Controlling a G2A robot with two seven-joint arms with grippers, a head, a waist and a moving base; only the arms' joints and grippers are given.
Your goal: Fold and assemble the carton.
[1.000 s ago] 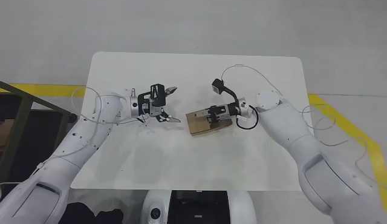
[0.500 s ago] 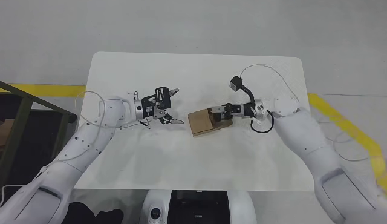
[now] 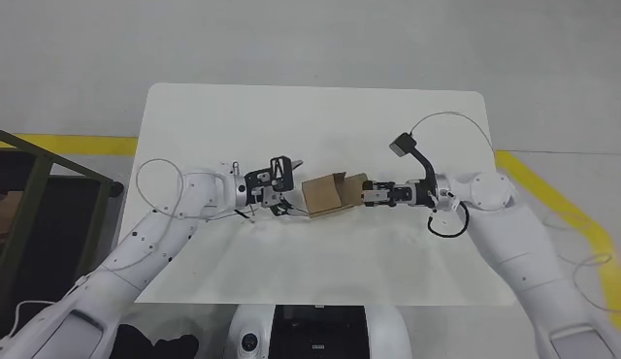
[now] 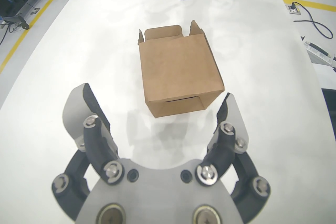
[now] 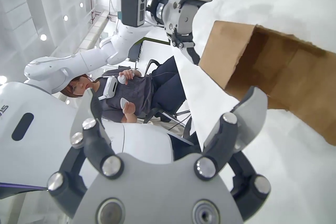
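White arms (image 3: 160, 231) trail thin cables (image 3: 448, 116); the left pincer (image 4: 157, 93) and right pincer (image 5: 173, 92) show silver, black-padded fingers (image 4: 74, 104).

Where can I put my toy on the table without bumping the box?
The far part of the table, beyond the carton, is bare, and so is the near strip before it. The middle is crowded: the left gripper and right gripper flank the carton.

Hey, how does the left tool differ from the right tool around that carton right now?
The left tool faces the carton end where no flaps stick out; the right tool faces the open end with raised flaps. The left tool's fingers spread either side of its end; one right tool finger overlaps the open end's edge, contact unclear. Both are open, pointing at each other across the carton.
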